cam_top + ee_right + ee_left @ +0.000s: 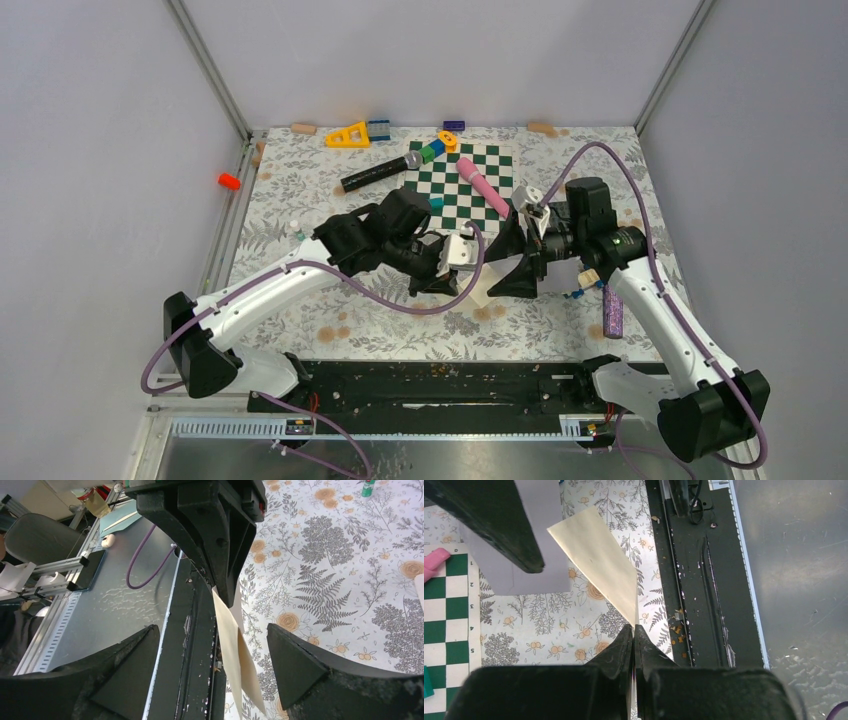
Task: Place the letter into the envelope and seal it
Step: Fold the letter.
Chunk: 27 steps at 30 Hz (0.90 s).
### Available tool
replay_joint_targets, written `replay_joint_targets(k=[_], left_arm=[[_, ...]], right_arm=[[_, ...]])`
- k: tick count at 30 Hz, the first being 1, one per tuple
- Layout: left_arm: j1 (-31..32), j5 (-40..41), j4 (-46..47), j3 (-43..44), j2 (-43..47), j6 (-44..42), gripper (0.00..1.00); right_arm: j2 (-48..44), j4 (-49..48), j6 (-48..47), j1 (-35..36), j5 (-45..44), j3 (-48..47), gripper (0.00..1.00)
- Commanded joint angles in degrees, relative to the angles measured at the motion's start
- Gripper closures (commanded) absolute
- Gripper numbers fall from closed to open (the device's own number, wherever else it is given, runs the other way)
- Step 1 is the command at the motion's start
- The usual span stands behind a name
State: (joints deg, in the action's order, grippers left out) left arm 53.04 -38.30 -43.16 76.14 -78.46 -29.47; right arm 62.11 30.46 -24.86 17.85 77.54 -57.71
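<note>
Left wrist: left gripper point(633, 629) pinches cream letter point(596, 562); right gripper point(212, 632) agape.

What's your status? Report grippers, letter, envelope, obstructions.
Left gripper shut on cream letter. Right gripper open, jaws either side of letter. Grey envelope beside it, letter not inserted. No obstruction seen.

**Crowded centre, open cloth to the left**

The right gripper point(212, 630) stands with fingers spread either side of the letter point(599, 560), which the closed left gripper point(633, 632) pinches edge-on. That leaves little room between the two. The envelope point(551, 540) lies flat just beyond, one right finger above it. Farther back, a microphone point(380, 172) and a pink cylinder point(483, 185) on the chessboard point(455, 200) lie out of the way. The floral cloth point(290, 195) at left lies bare.
</note>
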Motion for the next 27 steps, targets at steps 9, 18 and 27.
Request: replay_joint_targets(k=[9, 18, 27], left_arm=[[-1.10, 2.23, 5.14, 0.71, 2.29, 2.61, 1.00], [-2.06, 1.84, 6.07, 0.24, 2.23, 3.30, 1.00], [-2.09, -4.88, 0.93, 1.74, 1.69, -0.28, 0.36]], right_arm=[[-1.86, 4.26, -2.81, 0.52, -0.63, 2.64, 0.33], [-4.84, 4.19, -5.45, 0.53, -3.24, 4.47, 0.75], [-3.48, 3.98, -6.18, 0.53, -7.15, 3.69, 1.00]])
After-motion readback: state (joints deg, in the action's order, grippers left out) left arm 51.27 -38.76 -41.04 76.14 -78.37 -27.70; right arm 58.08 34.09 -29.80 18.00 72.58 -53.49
